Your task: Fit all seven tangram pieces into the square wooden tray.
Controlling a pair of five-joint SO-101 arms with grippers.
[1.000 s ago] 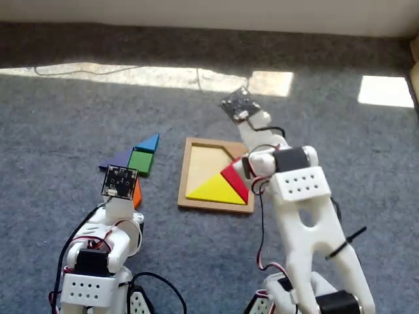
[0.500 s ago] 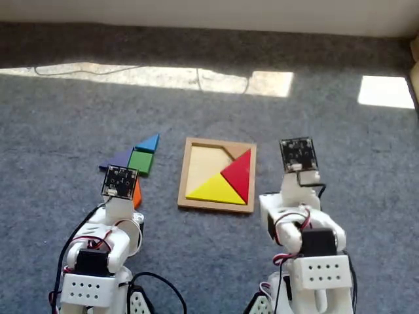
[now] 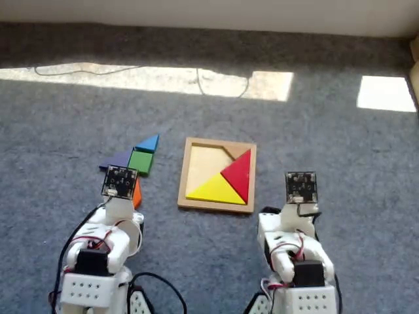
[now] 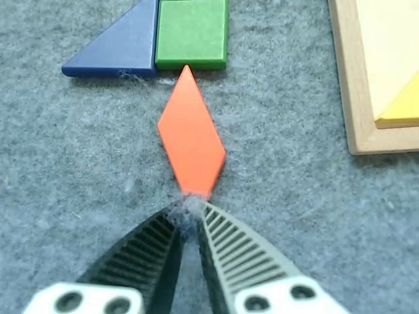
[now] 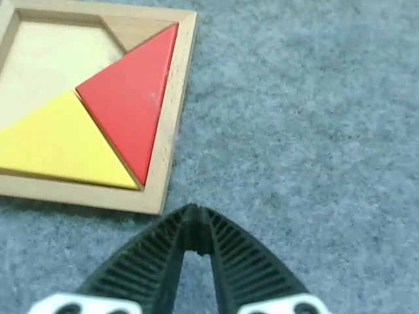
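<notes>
- The tray (image 3: 184, 175) holds a red triangle (image 3: 239, 173) and a yellow triangle (image 3: 213, 190). They meet edge to edge, filling the half nearest the arms and the right side.
- The other pieces lie on the carpet left of the tray: an orange diamond (image 4: 191, 140), a green square (image 4: 192, 33) and a dark blue triangle (image 4: 118, 49).
- The left gripper (image 4: 188, 212) has its jaws closed on nothing, with the tips at the diamond's near corner.
- The right gripper (image 5: 193, 212) is also closed and empty, just off the tray's near right corner.
- The diamond looks like the next piece. The jaws should open, straddle its narrow middle and pinch the long edges. It should be lifted clear of the carpet before it is turned to suit the tray's free corner.
- The left wrist view shows the diamond's far tip meeting the square; from above the arm covers most of it.
- The high view adds a light blue triangle (image 3: 150, 142) beyond the square.
</notes>
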